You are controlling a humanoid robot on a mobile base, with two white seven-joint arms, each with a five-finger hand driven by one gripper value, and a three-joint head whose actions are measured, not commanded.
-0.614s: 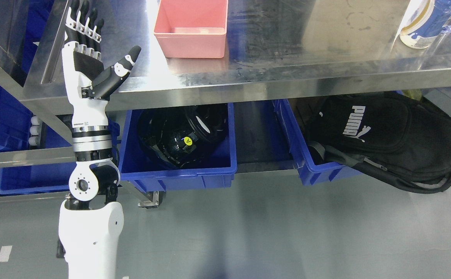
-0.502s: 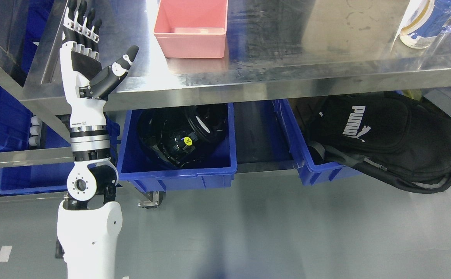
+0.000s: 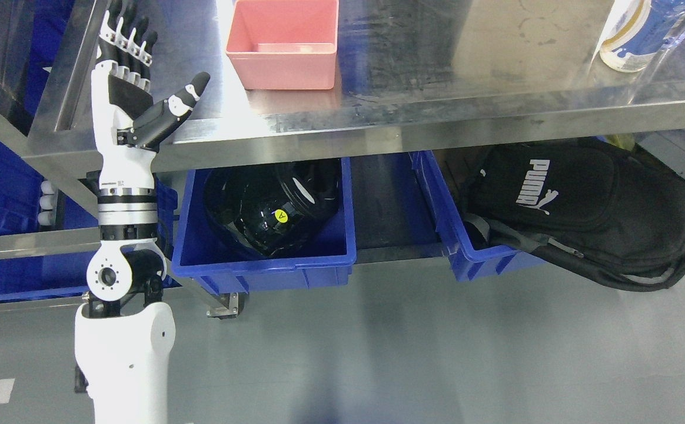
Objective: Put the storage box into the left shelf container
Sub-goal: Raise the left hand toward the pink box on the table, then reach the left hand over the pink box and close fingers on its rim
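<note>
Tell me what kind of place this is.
Probably a workshop or storeroom: a steel shelf over a grey floor, blue bins below holding a helmet and a backpack.

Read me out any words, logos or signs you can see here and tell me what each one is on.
"PUMA", white letters with the leaping cat logo, on the black backpack.
Yellow round sticker on the black helmet: a dark mark on it, too small to read.
Small print on the left hand's wrist: too small to read.
Can at top right: print not legible.
</note>
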